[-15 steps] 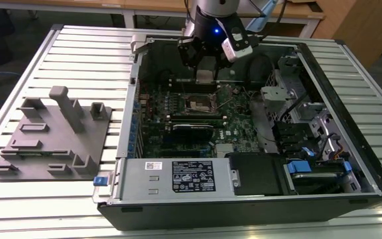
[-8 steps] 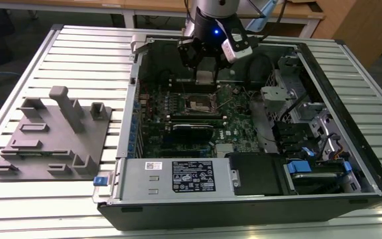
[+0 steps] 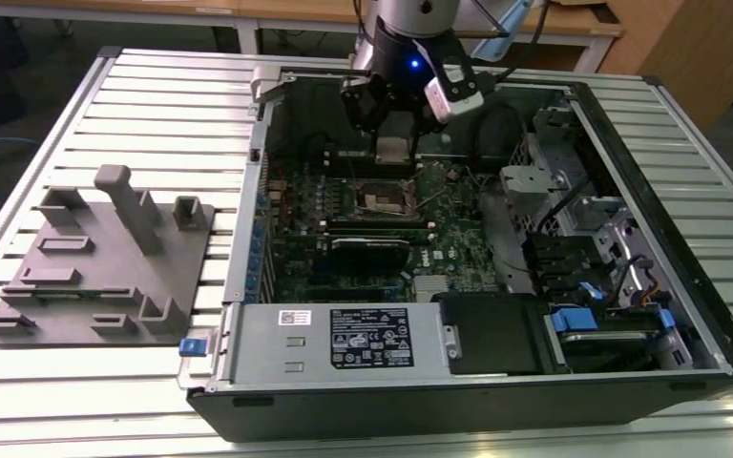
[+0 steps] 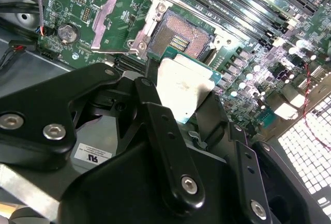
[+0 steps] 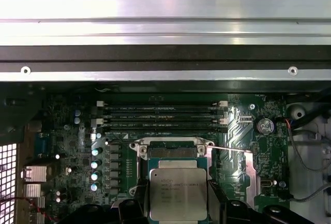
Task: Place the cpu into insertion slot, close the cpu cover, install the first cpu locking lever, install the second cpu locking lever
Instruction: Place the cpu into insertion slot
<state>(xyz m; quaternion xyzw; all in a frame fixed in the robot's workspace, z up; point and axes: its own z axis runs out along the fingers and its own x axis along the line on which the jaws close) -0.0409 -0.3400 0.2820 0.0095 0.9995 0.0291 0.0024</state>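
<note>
Silvery cpu [image 4: 183, 87] near uncovered insertion slot [image 4: 181, 38]

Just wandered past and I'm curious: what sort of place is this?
Probably a robotics lab or workshop: an open computer case lies on a slatted metal table, a robot gripper holds the cpu over its motherboard, and a grey fixture plate sits beside it.

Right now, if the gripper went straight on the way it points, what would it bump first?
Probably the insertion slot. The gripper holds the cpu above it, so the cpu would meet the slot's dark centre or metal rim first. Depth is unclear, so I can't say which.
</note>
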